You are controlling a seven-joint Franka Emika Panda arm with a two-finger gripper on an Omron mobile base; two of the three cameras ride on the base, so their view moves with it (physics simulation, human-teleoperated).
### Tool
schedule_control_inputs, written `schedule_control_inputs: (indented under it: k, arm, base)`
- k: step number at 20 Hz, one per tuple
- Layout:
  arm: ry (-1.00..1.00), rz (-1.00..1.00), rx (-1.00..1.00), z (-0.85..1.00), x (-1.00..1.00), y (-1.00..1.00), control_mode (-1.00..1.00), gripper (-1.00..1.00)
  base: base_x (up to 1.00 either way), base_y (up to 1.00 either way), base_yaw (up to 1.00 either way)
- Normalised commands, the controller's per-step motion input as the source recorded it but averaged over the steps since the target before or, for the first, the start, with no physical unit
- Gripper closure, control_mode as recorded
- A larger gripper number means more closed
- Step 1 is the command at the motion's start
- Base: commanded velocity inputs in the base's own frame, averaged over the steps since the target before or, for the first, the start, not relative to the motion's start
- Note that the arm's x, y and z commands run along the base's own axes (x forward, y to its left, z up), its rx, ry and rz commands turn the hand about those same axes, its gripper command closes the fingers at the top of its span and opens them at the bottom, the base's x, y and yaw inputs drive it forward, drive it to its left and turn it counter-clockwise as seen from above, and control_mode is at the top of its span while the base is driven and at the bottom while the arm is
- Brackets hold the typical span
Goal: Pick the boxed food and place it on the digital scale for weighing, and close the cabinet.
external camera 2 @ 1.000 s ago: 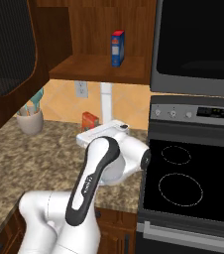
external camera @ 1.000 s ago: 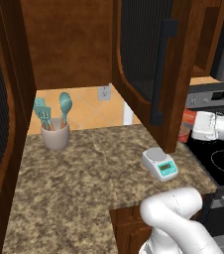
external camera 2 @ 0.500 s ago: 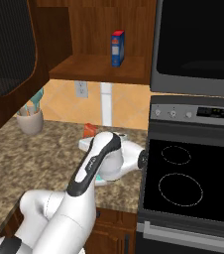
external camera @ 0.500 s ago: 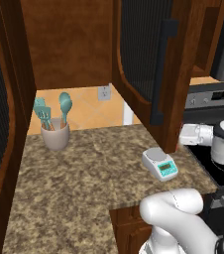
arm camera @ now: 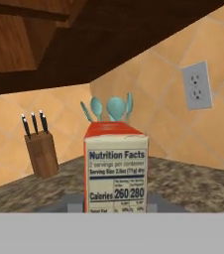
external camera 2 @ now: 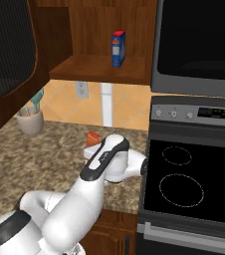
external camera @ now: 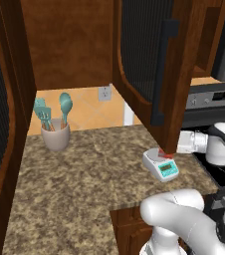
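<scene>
The scale point(external camera: 161, 165) sat on the granite counter point(external camera: 79, 189), just left of the stove point(external camera 2: 194, 184) and below the open cabinet door point(external camera: 152, 64). The carton point(external camera 2: 93, 139) was held upright in the gripper — in the right base view its orange-red top showed just behind the arm's wrist, and in the left base view only a red sliver point(external camera: 163, 154) peeked out under the door's lower corner. The hand view faced the carton's nutrition panel point(arm camera: 116, 171) squarely, close up, with grey gripper fingers either side of its foot. The gripper's fingers were visible, and they had hold of the carton. Beyond the scale, toward the back wall, stood a cup of teal utensils point(external camera: 55, 130) — and a knife block point(arm camera: 41, 149).
</scene>
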Motion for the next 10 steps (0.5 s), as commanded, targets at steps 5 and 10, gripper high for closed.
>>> schedule_control_inputs:
  k: [5, 10]
  arm:
    - [0.00, 0.00, 0.00, -0.23, 0.24, 0.01, -1.00, 1.00]
    - [-0.07, 0.00, -0.02, -0.24, 0.20, 0.01, -1.00, 1.00]
  base:
    - [0.00, 0.00, 0.00]
    - [0.00, 0.00, 0.00]
